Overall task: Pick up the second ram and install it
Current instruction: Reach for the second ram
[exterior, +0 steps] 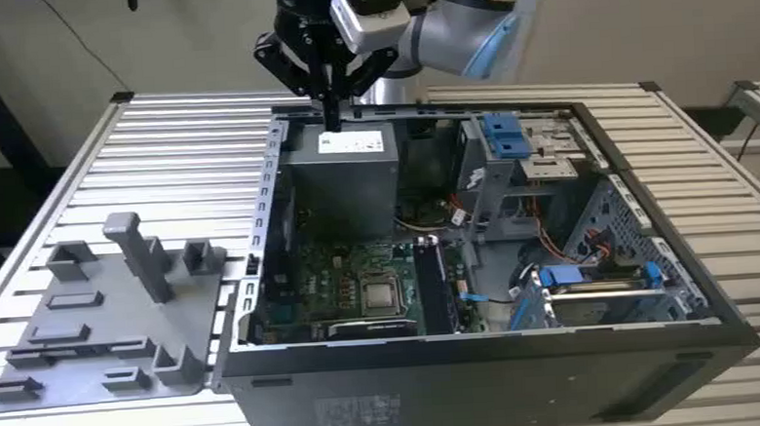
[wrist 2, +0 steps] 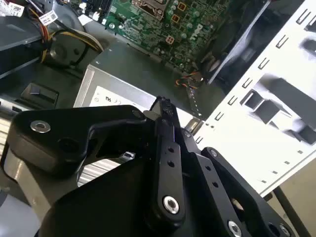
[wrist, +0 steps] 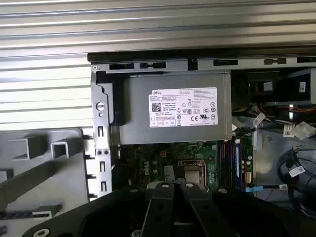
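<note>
On the slatted table [exterior: 78, 160], an open computer case [exterior: 493, 383] is lying beside a grey holder tray [exterior: 100, 316]. Above its power supply [exterior: 339, 171], the gripper [exterior: 332, 121] is hovering, jaws pressed together. The memory stick [exterior: 432, 283] is standing in a motherboard slot beside the processor [exterior: 381, 294].

Bright even light glares off the table [exterior: 181, 145]; the case's [exterior: 493, 373] inside is dim

gripper [wrist 2: 164, 107] black, fingertips pressed together | above grey white-labelled power supply [wrist 2: 128, 69] | green motherboard [wrist 2: 163, 24] beyond | white slatted table [wrist 2: 237, 133] alongside
</note>
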Controlling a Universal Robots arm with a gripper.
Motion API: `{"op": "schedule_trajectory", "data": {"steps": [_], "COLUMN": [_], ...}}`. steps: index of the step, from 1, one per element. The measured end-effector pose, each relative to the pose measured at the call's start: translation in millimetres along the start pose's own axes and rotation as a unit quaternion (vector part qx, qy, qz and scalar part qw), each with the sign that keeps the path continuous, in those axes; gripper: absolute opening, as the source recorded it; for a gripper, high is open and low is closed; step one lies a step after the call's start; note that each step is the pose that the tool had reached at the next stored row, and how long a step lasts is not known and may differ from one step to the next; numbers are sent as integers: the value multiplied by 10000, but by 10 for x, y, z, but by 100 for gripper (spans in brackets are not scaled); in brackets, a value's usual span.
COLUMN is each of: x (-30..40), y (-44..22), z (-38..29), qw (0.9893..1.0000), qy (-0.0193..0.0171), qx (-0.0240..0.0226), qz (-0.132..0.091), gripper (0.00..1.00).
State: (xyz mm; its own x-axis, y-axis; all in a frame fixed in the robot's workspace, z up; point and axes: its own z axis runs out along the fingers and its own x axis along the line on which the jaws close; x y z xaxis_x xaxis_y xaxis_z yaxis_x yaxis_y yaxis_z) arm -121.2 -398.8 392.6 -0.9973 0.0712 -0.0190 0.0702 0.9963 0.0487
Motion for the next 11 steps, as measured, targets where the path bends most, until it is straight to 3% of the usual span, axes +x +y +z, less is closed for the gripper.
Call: {"op": "schedule_trajectory", "data": {"steps": [11], "x": [0], "y": [0], "z": [0], "qw": [10000], "qy": [-1], "qx": [-1], "qz": [0], "gripper": [11]}}
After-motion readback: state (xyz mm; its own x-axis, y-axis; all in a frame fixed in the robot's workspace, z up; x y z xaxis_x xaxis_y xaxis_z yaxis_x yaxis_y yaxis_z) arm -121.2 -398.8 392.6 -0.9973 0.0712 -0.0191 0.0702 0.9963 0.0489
